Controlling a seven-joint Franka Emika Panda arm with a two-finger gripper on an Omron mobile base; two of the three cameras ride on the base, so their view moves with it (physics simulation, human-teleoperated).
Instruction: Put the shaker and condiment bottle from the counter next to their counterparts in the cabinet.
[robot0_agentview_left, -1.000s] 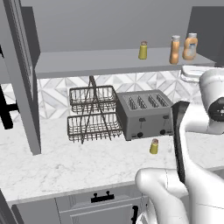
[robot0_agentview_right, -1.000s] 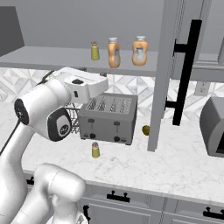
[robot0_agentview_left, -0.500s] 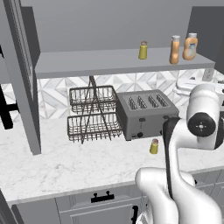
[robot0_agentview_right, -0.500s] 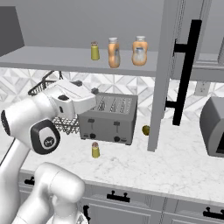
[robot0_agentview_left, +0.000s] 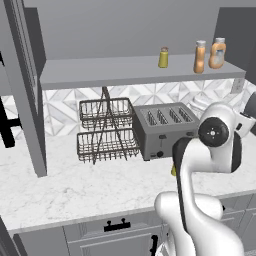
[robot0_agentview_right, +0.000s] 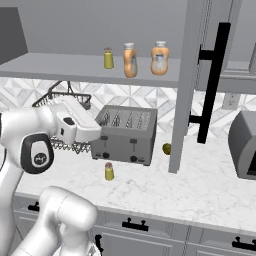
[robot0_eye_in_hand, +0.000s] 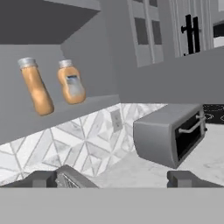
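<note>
Right now your end effector (robot0_eye_in_hand: 112, 178) is released, its two dark fingertips (robot0_eye_in_hand: 186, 178) standing wide apart with nothing between them. In the hand view it looks out level and high, toward the straight-sided condiment bottle (robot0_eye_in_hand: 36, 86) already standing on the cabinet shelf (robot0_eye_in_hand: 94, 105) just beside its pear-shaped counterpart (robot0_eye_in_hand: 71, 82), with a grey toaster oven (robot0_eye_in_hand: 169, 135) further along the worktop.

So the bottle half looks done; what remains, as you can judge from this, is the shaker (robot0_agentview_right: 109, 171). It stands upright on the marble worktop (robot0_agentview_right: 165, 189), in front of the four-slot toaster (robot0_agentview_right: 125, 135), its long axis vertical and its grey cap up. In the right base view the hand (robot0_agentview_right: 80, 127) sits above it and off to the side, near the toaster's end, so the shaker lies below and ahead of the fingers, not in their line of sight.

You will need to tip the hand down and drop toward the worktop, coming at the shaker from above or the open front side, keeping clear of the toaster body. Its twin shaker (robot0_agentview_right: 108, 58) waits on the shelf, well apart from the two bottles. A small dark-yellow object (robot0_agentview_right: 166, 148) lies by the cabinet door (robot0_agentview_right: 186, 85); you cannot tell what it is.
</note>
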